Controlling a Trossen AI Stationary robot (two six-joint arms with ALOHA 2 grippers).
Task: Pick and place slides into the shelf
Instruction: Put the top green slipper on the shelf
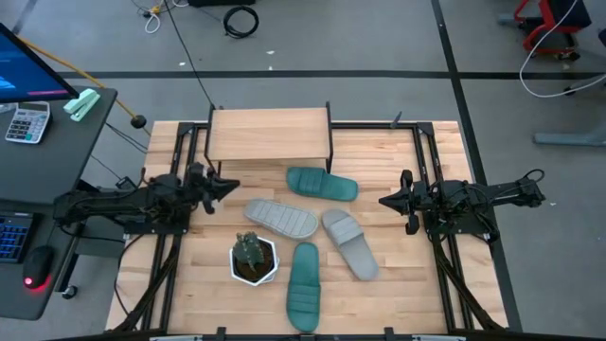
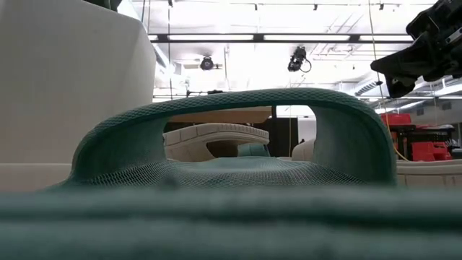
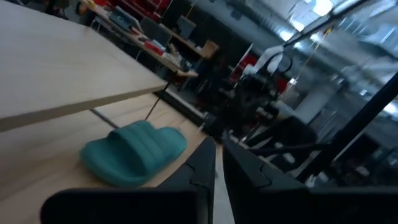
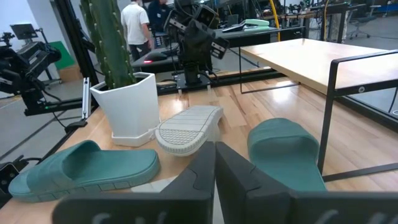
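The shelf (image 1: 270, 135) stands at the table's far middle on thin black legs. One teal slide (image 1: 322, 184) lies on its sole just in front of it; the left wrist view shows this teal slide (image 3: 134, 152) too. Two grey slides (image 1: 281, 218) (image 1: 348, 243) lie mid-table, the left one upside down, the other on its sole. The second teal slide (image 1: 304, 285) lies near the near edge, and its strap (image 2: 238, 101) fills the low view. My left gripper (image 1: 232, 187) hovers shut, left of the slides. My right gripper (image 1: 383, 201) hovers shut to their right.
A small cactus in a white pot (image 1: 254, 258) stands left of the near teal slide, close to the grey one. Black frame rails (image 1: 426, 156) run along both table sides. A desk with a calculator (image 1: 28, 121) sits off the table's left. People (image 4: 134, 25) stand beyond the table.
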